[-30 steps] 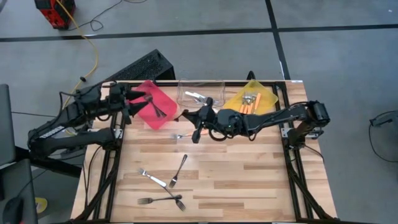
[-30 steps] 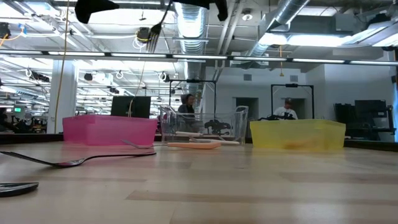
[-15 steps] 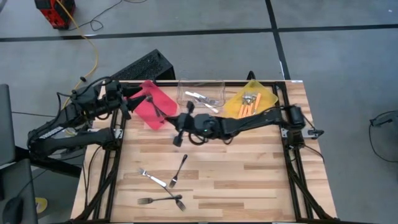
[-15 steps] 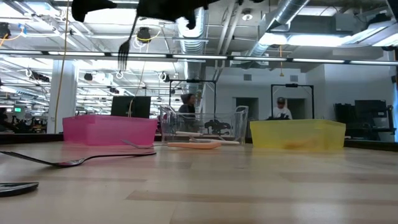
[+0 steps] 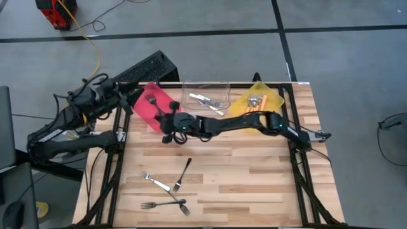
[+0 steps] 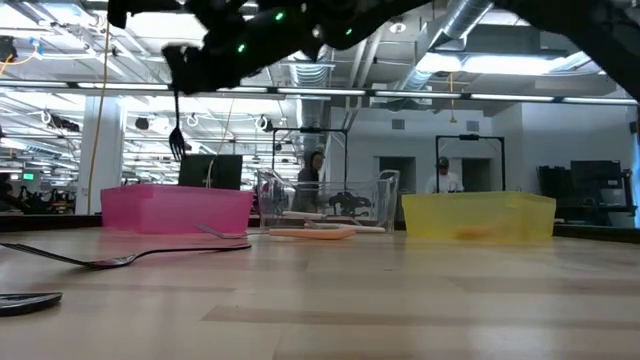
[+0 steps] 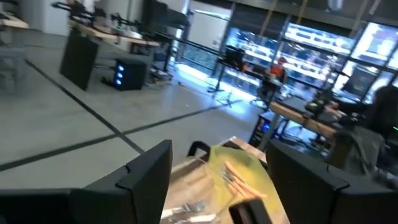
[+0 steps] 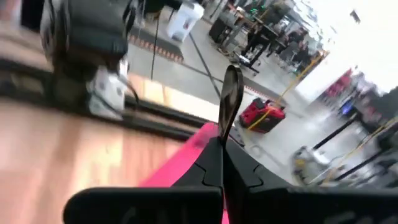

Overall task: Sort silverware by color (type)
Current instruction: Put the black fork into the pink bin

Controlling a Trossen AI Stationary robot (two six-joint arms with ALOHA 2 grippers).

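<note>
On wooden table (image 5: 254,172), 4 forks (image 5: 166,193); behind, bright workshop.

A pale wood table (image 5: 254,172) of joined planks is showing a smooth, lightly glossy grain. Along its far edge, a red bin (image 5: 147,109) and a yellow bin (image 5: 275,97) are looking like translucent plastic, and a clear bin (image 5: 191,86) like glassy plastic. Dark metal forks (image 5: 166,205) near the front left corner are gleaming dully. Both arms are appearing matt black.

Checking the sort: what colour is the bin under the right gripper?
Pink-red bin, clearest in the high view.
</note>
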